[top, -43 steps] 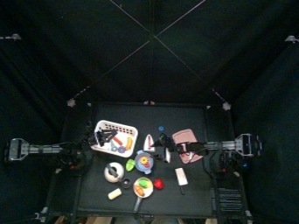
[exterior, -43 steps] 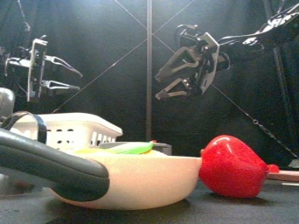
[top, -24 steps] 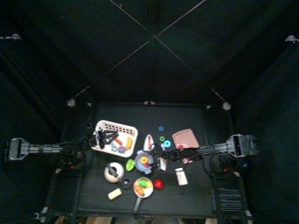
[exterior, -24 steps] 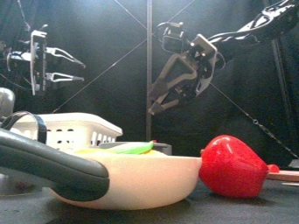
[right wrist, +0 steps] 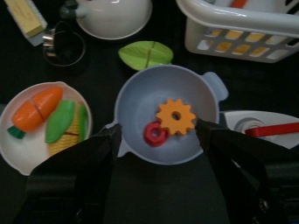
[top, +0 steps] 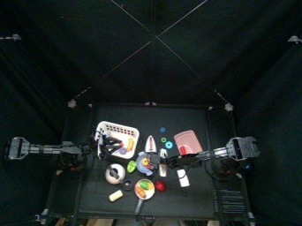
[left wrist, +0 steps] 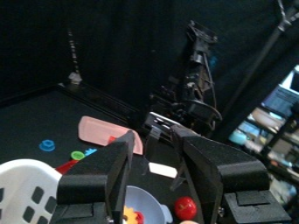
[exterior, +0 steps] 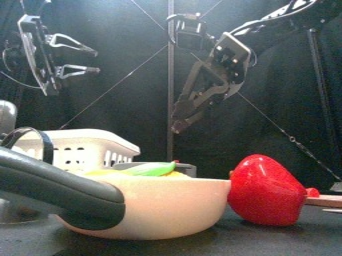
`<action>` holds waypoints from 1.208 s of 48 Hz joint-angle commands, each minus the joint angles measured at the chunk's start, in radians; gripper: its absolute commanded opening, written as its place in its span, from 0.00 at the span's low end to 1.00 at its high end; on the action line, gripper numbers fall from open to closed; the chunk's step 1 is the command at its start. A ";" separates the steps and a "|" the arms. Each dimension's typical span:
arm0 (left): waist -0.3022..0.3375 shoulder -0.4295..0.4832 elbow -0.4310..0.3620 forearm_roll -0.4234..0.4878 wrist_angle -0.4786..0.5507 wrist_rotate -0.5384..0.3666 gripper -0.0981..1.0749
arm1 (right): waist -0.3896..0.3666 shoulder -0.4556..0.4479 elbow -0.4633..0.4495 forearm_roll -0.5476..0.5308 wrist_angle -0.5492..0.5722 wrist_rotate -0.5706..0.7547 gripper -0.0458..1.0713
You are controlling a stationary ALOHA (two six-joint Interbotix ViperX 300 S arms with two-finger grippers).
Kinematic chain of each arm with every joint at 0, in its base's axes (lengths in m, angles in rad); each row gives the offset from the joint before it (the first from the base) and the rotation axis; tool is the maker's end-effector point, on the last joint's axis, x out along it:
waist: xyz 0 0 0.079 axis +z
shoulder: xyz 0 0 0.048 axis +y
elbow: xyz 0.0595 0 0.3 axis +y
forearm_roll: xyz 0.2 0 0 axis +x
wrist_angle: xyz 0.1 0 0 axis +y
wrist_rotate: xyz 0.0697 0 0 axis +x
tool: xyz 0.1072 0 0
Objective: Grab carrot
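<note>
The carrot (right wrist: 38,107) is orange with a green stub. It lies in a small white pan (right wrist: 21,144) beside a green pod and a corn cob, and shows in the top view near the table's front (top: 141,186). My right gripper (right wrist: 158,166) hangs open above a grey-blue bowl (right wrist: 193,87) that holds an orange gear and a red ring. The carrot's pan lies off to one side of the jaws. From above, the right gripper (top: 167,157) has reached to the table's middle. My left gripper (left wrist: 163,175) is open and empty, held high at the left (exterior: 51,55).
A white basket (top: 116,134) stands at the back left, a pink board (top: 189,139) at the back right. Near the bowl lie a green lime slice (right wrist: 146,54), a black ring (right wrist: 65,48) and a white dish (right wrist: 111,13). A red strawberry (exterior: 267,190) sits at the front.
My right arm has swung left toward the table's middle and tilted downward, with its jaws still open. The left gripper has shifted slightly at the left.
</note>
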 commanded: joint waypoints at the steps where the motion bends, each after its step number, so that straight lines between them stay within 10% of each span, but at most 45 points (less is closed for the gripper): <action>1: -0.043 0.002 -0.035 0.074 0.021 0.002 0.76 | 0.032 -0.015 -0.032 0.008 0.006 0.002 0.92; 27: -0.215 0.084 -0.112 0.127 0.250 0.000 0.76 | 0.164 0.046 -0.106 0.186 0.077 0.008 0.92; 58: -0.388 0.121 -0.109 0.037 0.249 -0.002 0.76 | 0.238 0.304 -0.499 0.589 0.321 0.014 0.92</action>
